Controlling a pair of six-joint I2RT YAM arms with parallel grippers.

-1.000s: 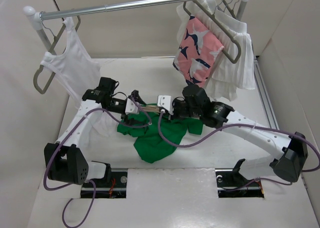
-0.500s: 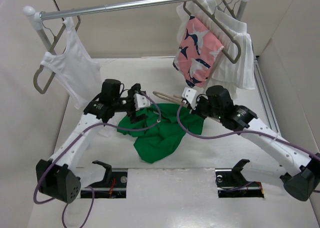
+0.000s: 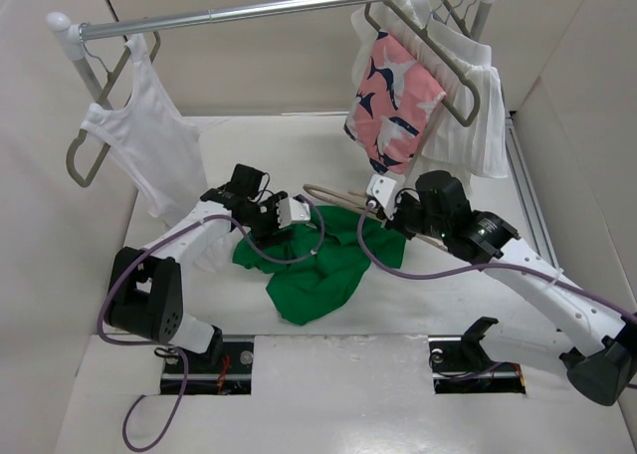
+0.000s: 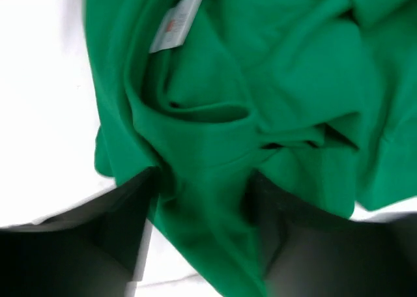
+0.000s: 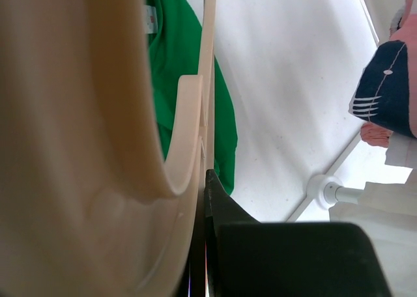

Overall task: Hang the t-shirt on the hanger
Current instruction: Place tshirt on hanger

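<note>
The left jaws stand part-way apart astride a raised fold of the t-shirt [image 4: 293,82], with a dark finger [image 4: 111,245] on either side of the ridge. Whether they already pinch the cloth I cannot tell. The white neck label [image 4: 177,23] lies just beyond them, up and to the left, so the neck opening looks close at hand. The right jaws are closed narrowly on the hanger [image 3: 333,192], holding it low over the table [image 3: 279,145] with its free end reaching toward the far edge of the green heap. The shirt lies crumpled on the table between the two arms. The step in hand seems to be opening the collar for the hanger. To do it well, the left jaws should take only the upper layer of the neckline near the label, not the whole bunched fold, and lift it until the hole gapes. The right arm can then slide one shoulder of the hanger in through the neck, keeping the hook outside. At the back, well apart, a white tank top [image 3: 144,140] and a pink patterned garment [image 3: 393,96] hang from the rail [image 3: 249,13].
</note>
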